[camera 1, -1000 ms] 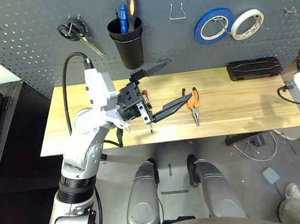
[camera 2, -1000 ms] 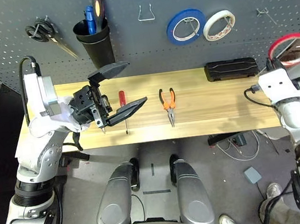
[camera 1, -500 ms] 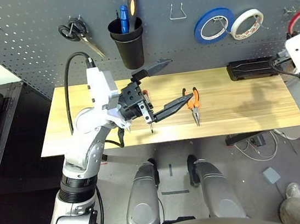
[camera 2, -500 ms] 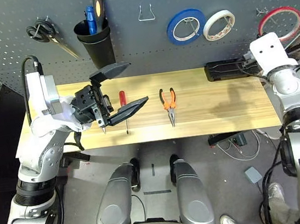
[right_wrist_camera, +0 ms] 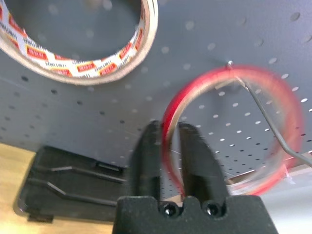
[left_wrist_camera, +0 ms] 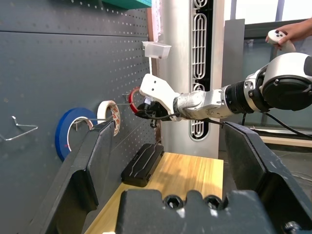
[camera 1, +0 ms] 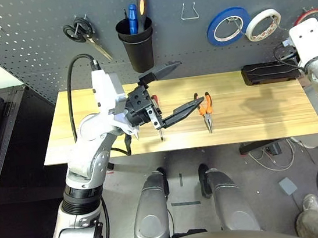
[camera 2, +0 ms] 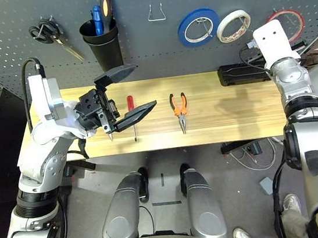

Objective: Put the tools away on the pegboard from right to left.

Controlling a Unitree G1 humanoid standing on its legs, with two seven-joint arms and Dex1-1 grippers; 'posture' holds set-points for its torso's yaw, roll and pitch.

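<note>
**Clerk:** Nearest item?

**Keeper:** Left gripper (camera 2: 144, 85), jaws spread wide and empty, parked above the near half of the wooden table (camera 1: 264, 117). Judged idle, kept out of the other arm's way.

**Clerk:** Beneath it?

**Keeper:** Slim red-handled screwdriver (camera 2: 128, 104), flat on the wood, just beside the lower jaw and not touched. Next to the right lay the orange-and-black-handled needle-nose pliers (camera 1: 205, 106), also flat, tips toward the robot. Both were judged to be waiting their turn, being left of the first piece.

**Clerk:** Farther back?

**Keeper:** Black case (camera 1: 269, 73) at the table's rear right edge, against the pegboard (camera 1: 32, 47).

**Clerk:** On the board?

**Keeper:** Black-handled scissors (camera 1: 80, 32), black cup (camera 1: 136, 45) holding drivers, a bare wire hook (camera 1: 189, 12), blue tape roll (camera 1: 211, 32), white tape roll (camera 1: 251, 31).

**Clerk:** And the task's piece?

**Keeper:** Thin red tape ring (right_wrist_camera: 170, 117), at the far right, looped over the rightmost hook (right_wrist_camera: 263, 114), flat to the panel. The right gripper (right_wrist_camera: 168, 127) straddled the ring's lower band, held level so the ring could slide along the wire. Whether it clamped the band or had let go, I could not tell.
</note>
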